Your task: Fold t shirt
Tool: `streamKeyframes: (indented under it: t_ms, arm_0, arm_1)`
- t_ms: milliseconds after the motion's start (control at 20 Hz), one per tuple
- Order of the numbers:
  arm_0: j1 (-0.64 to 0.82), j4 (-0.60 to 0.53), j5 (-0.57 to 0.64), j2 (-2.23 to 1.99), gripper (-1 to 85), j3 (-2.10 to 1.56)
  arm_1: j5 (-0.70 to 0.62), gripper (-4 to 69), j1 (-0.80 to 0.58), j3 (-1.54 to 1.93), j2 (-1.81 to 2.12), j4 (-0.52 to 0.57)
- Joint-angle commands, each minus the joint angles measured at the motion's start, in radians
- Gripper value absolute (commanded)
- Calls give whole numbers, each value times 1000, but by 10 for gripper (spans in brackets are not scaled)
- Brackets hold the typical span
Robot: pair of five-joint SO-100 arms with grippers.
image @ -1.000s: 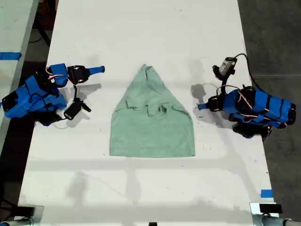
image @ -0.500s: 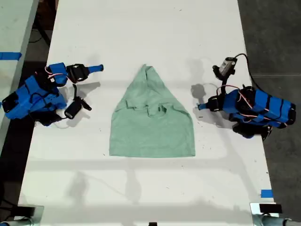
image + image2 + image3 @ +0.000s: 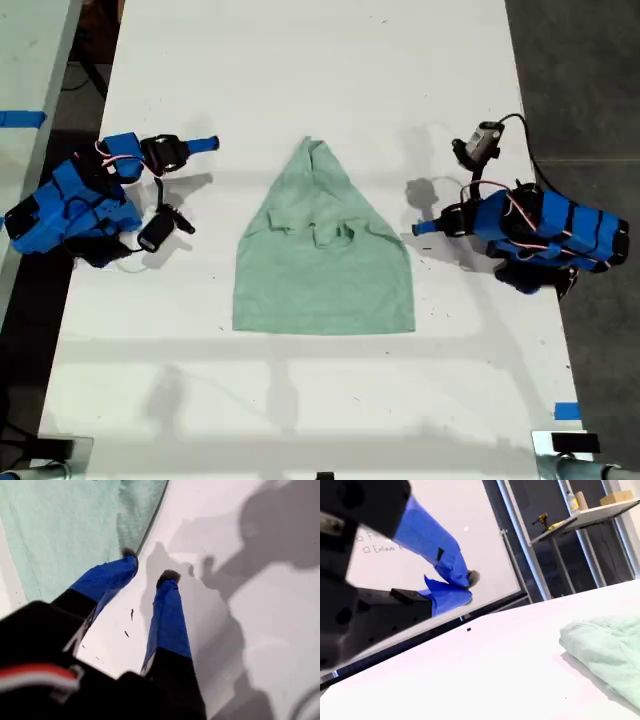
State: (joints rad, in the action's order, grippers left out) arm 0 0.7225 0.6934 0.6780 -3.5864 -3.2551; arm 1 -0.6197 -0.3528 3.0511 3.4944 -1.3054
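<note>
The t shirt (image 3: 325, 260) lies flat in the middle of the table (image 3: 300, 60), between my two claws. It is already partly folded: its sides are drawn in to a point at one end, its hem square at the other, with a small bunched ridge across the middle.

My first claw (image 3: 148, 565) is spread and empty, low over the table. One fingertip sits right at the shirt's side edge and the other is just outside it on bare table. My second claw (image 3: 469, 585) is pressed together on nothing. It is raised and well apart from the cloth, which lies off to the side ahead of it.

I judge the step in hand to be taking hold of the edges for the next fold. For my first claw, that means sliding the near finger under the hem rather than on top, then pinching every layer so that none peels away. My second claw should spread and come down to the opposite edge. Both should lift together and evenly, or the cloth may skew and bunch further.
</note>
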Motion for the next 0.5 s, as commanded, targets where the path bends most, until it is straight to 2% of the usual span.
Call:
streamKeyframes:
  t_ms: [0,100,150,400,450]
  arm_0:
    - [18,5,-15,-11,-3,-40]
    - [20,6,-15,-11,-3,-40]
    - [20,6,-15,-11,-3,-40]
    - [21,8,-15,-11,-3,-40]
    - [21,8,-15,-11,-3,-40]
  arm_1:
    - [3,118,8,57,11,12]
    - [9,115,8,57,11,9]
    - [12,-11,9,57,11,8]
    - [12,-5,11,57,11,9]
    - [12,18,11,57,11,9]
